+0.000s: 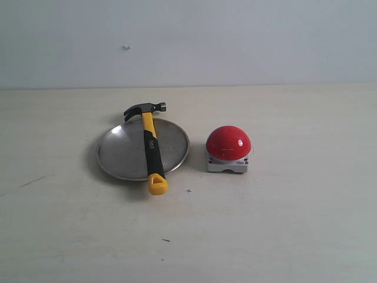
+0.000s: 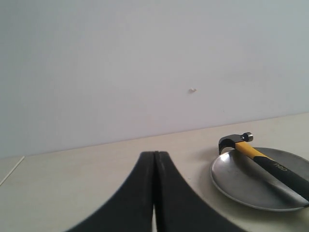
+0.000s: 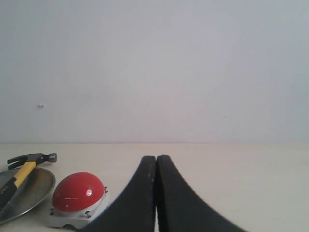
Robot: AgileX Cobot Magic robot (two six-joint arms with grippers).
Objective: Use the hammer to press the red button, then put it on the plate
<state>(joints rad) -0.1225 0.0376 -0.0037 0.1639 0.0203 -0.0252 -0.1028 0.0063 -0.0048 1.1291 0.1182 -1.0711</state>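
Left pincer (image 2: pixel 154 153) and right pincer (image 3: pixel 156 157) pinched closed, empty; steel-headed hammer (image 1: pixel 150 147) lies across dull round metal plate (image 1: pixel 118 154), glossy domed red button (image 1: pixel 228 143) beside

Your left gripper (image 2: pixel 154 155): jaws pressed together, nothing between them, pose roughly level. Your right gripper (image 3: pixel 156 158): jaws likewise touching along full length, empty, roughly level.

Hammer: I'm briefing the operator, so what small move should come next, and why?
If the red button is not yet pressed, probably open the left gripper and move it toward the hammer's handle. It and the right gripper are shut and empty; the hammer lies across the plate, on the left arm's side.
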